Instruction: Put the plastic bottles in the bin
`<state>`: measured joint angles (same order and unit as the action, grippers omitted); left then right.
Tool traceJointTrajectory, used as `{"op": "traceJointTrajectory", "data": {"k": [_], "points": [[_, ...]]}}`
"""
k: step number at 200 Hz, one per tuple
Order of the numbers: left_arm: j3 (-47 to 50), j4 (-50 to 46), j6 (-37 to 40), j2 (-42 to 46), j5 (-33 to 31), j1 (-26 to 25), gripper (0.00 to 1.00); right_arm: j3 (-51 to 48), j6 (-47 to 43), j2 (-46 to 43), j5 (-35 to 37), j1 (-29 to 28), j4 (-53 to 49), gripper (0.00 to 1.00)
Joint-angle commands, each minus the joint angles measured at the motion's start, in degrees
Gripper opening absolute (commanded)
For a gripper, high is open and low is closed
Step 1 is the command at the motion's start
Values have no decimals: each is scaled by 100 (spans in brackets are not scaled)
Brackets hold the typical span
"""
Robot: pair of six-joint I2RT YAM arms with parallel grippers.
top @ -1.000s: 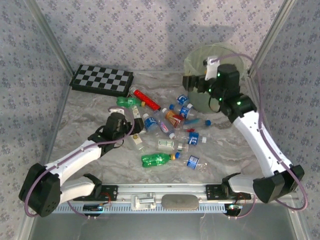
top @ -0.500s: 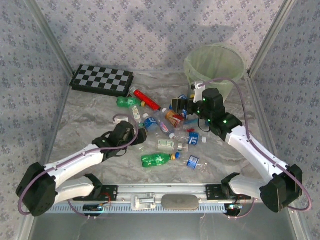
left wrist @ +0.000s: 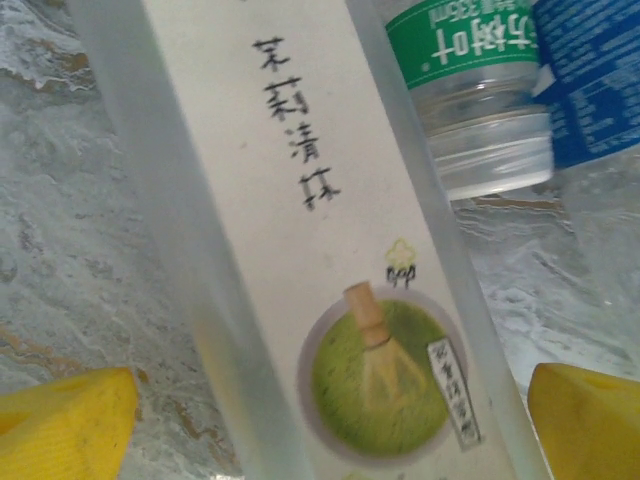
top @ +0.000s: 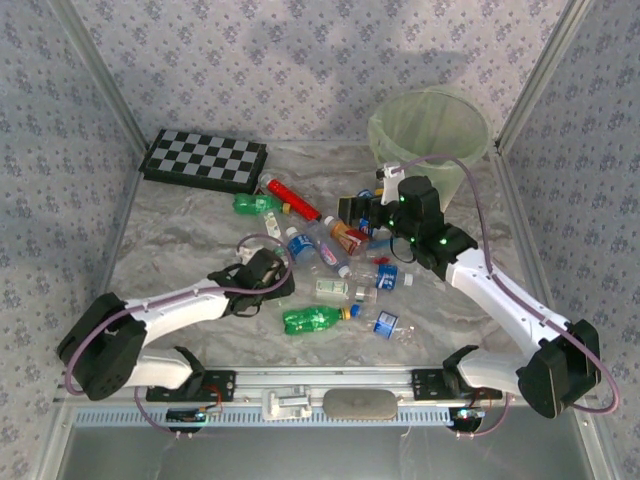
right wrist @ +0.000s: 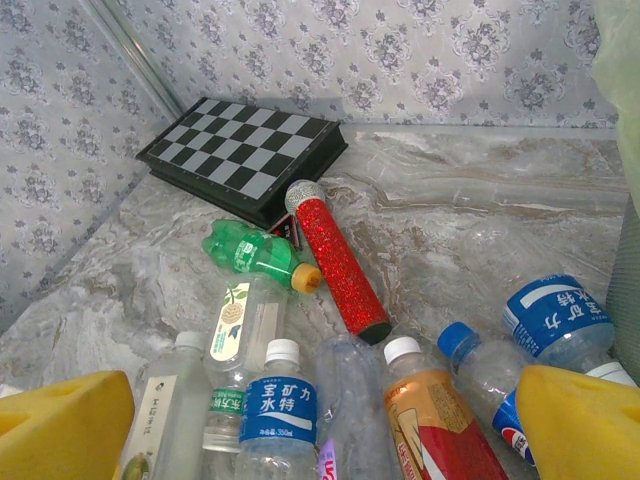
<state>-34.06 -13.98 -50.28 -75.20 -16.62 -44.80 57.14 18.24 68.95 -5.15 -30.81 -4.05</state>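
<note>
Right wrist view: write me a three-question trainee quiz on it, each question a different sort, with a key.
1. True or false: the red glitter stick stands upright on the table.
2. The green bottle beside that stick has a cap of which colour? A blue; B orange; C white.
3. Fill in: the right gripper hangs over the plastic bottles with its jaws ____.
Key: 1 false, it lies flat; 2 B; 3 open.
</note>
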Motion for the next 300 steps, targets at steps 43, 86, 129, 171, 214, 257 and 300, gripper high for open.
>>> {"op": "traceJointTrajectory", "data": {"k": [43, 86, 129, 171, 214, 257, 300], "points": [[30, -145, -66, 82, -632, -24, 98, 170, -17, 138, 157, -56, 105, 100], [159, 126, -87, 28, -579, -16, 85, 272, -22, 259, 127, -75, 69, 100], [224, 355, -131, -116, -520, -18, 75, 297, -52, 276, 154, -102, 21, 100], [282, 510, -134, -145, -507, 2, 59, 350, -83, 259, 181, -115, -83, 100], [374, 378, -119, 147, -737, 103, 52, 350, -115, 189, 229, -127, -113, 100], [452, 279, 463, 1218, -1077, 484, 50, 365, -77, 182, 123, -135, -90, 100], [638, 1219, 1433, 2401, -883, 884, 48, 489, 73, 229, -276, -139, -14, 100]]}}
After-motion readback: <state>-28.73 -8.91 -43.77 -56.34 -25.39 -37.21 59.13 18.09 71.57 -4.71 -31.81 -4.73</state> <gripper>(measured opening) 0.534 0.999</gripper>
